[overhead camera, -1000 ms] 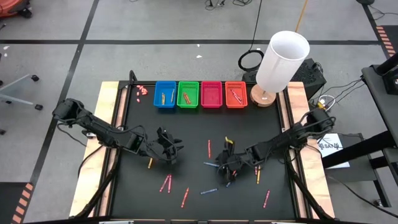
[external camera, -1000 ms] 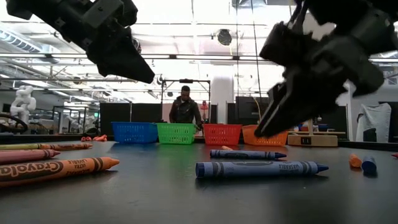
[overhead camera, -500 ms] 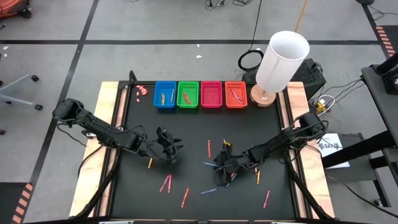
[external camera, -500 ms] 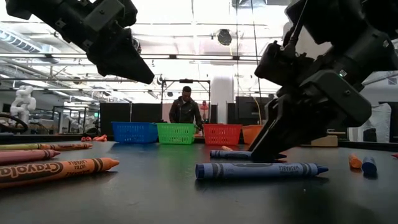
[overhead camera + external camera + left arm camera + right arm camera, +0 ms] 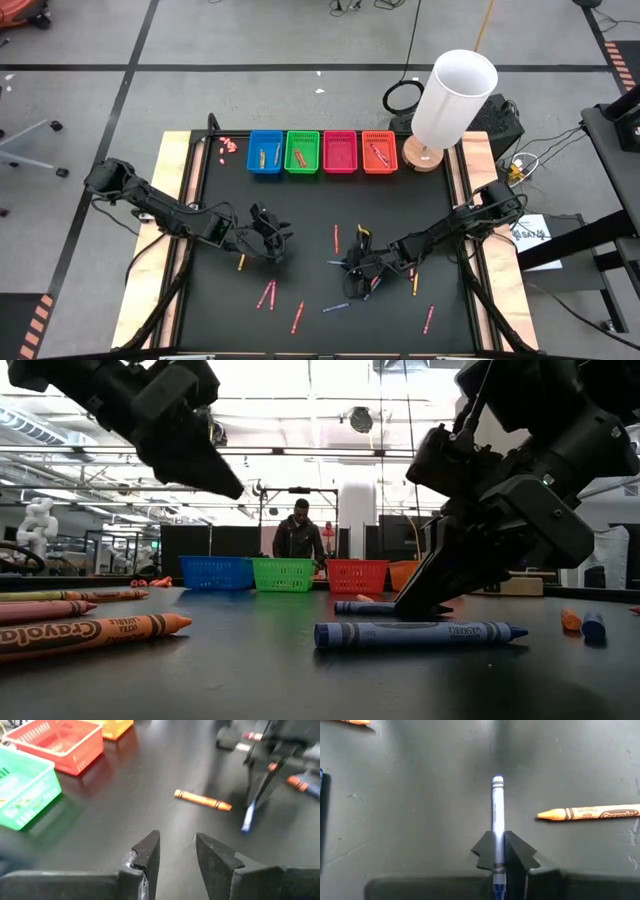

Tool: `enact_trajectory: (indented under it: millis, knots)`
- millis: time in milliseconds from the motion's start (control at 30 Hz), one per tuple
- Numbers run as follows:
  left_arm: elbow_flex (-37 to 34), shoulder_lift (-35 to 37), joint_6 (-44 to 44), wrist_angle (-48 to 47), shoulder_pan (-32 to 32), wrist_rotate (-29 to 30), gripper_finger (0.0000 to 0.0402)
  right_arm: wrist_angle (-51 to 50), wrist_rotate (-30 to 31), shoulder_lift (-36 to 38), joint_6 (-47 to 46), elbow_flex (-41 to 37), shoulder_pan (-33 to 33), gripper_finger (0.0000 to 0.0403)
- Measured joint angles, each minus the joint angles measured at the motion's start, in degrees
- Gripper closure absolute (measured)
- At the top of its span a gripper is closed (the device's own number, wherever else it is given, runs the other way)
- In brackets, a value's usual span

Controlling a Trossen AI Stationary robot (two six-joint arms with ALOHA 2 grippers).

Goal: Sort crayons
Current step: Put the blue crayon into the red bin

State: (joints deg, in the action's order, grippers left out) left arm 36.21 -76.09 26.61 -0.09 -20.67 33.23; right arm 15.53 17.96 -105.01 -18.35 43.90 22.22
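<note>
Both arms black, jointed, with loose black cabling; left gripper [image 5: 176,855] fingers are dark wedge-shaped blades.

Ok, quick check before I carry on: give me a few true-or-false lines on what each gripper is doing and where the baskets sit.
1. The right gripper has its fingers closed on a blue crayon. True.
2. The left gripper is holding an orange crayon. False: its fingers are apart and hold nothing; an orange crayon lies on the mat ahead of it.
3. The baskets run blue, green, pink, orange, left to right in the high view. True.
4. The right gripper is over the blue basket. False: it is down at the mat, among loose crayons, well short of the baskets.
</note>
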Motion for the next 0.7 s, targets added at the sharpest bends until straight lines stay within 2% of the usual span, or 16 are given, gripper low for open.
enact_trajectory:
  millis: [300, 433, 700]
  knots:
    - [0.0, 0.0, 0.1, -3.7, 0.0, 0.0, 0.0276, 1.9, -1.2, 0.0, 1.4, -0.1, 0.1, 0.0400]
    - [0.0, 0.0, 3.0, -5.1, -1.0, -0.1, 0.0276, 3.3, -1.8, 0.6, 3.8, -0.2, 0.1, 0.0400]
    - [0.0, 0.0, 4.5, -7.6, -2.7, -0.1, 0.0276, 1.9, -2.5, 5.9, 7.6, -0.3, 0.1, 0.0401]
